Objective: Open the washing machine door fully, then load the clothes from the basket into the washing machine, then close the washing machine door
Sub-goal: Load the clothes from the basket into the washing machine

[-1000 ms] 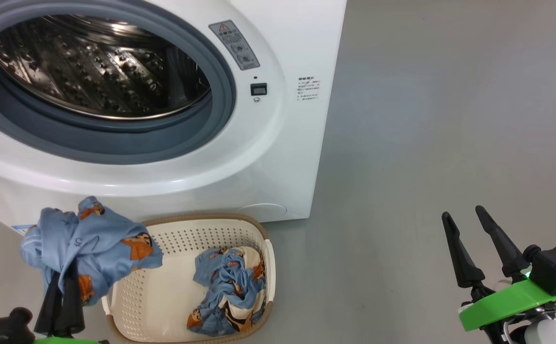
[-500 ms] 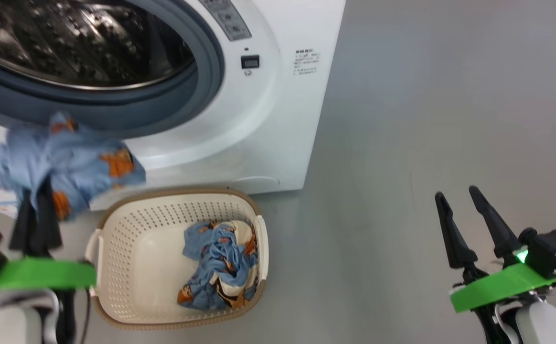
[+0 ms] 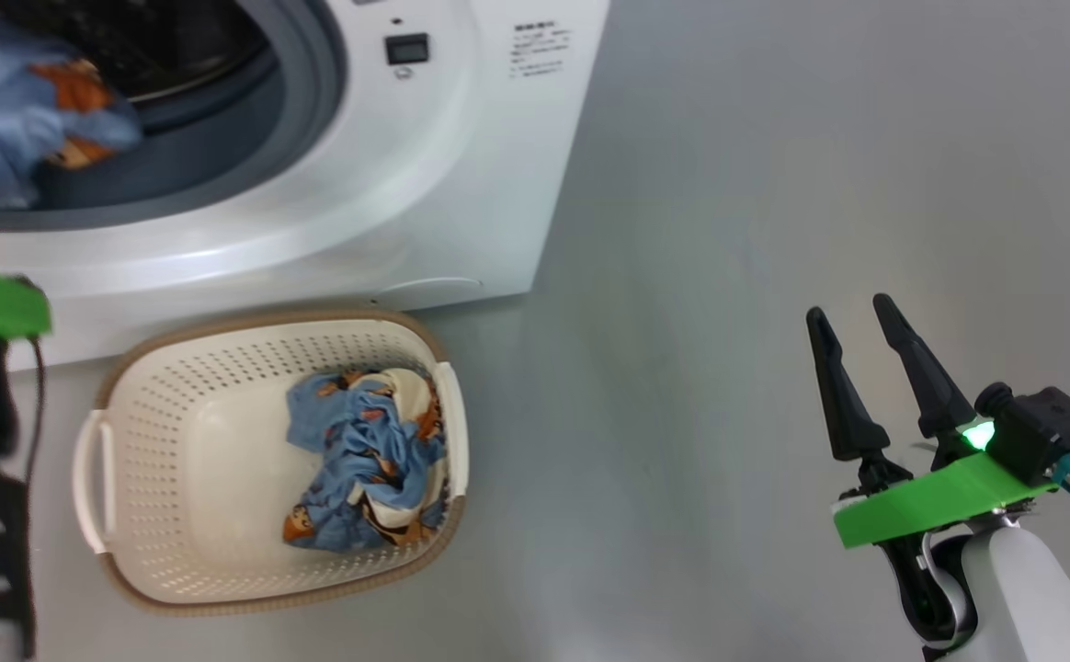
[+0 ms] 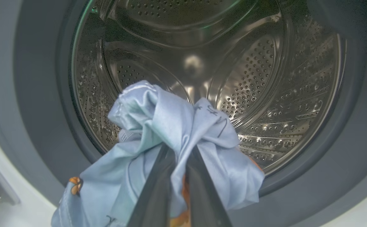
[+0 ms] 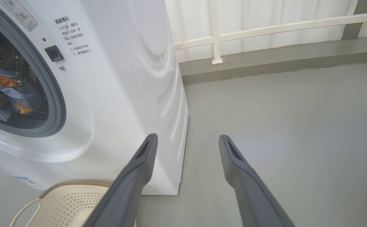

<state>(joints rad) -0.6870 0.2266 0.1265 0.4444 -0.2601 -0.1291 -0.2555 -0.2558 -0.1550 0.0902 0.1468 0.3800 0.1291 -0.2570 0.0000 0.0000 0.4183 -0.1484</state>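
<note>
Washing machine [image 3: 425, 184] open; basket [image 3: 213, 460] just in front holds one crumpled garment [image 3: 365, 455]. Left pincer [image 4: 180, 149] pinches a second garment [image 4: 171, 119] at the drum mouth; right pincer [image 3: 848, 306] spread, empty. Fabric looks light, limp, maybe slick: grab a bunched fold, not an edge.

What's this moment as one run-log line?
loading | left gripper: shut on clothes at washing machine mouth | right gripper: open, idle | basket: more inside
</note>
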